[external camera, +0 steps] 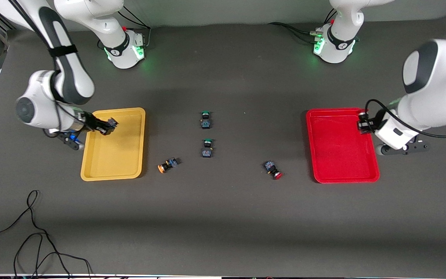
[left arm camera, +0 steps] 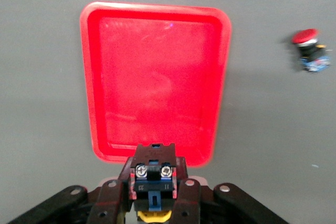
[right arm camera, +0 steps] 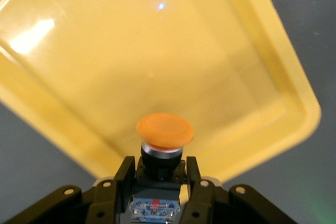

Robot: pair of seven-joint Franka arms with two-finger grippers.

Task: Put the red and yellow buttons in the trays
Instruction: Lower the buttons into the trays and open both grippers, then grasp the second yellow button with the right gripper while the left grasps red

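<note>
My right gripper (external camera: 107, 124) is shut on an orange-yellow-capped button (right arm camera: 164, 129) and holds it over the yellow tray (external camera: 114, 155), near its rim; the tray fills the right wrist view (right arm camera: 131, 51). My left gripper (external camera: 363, 126) is shut on a black-and-blue button (left arm camera: 153, 169) over the edge of the red tray (external camera: 339, 151); its cap is hidden. The red tray (left arm camera: 157, 77) holds nothing. A second orange-yellow button (external camera: 167, 164) lies on its side beside the yellow tray. A red-capped button (external camera: 274, 170) lies beside the red tray and also shows in the left wrist view (left arm camera: 310, 48).
Two green-capped buttons (external camera: 206, 120) (external camera: 207, 148) stand at the middle of the table, one nearer the front camera than the other. A black cable (external camera: 33, 232) loops along the table's front edge toward the right arm's end.
</note>
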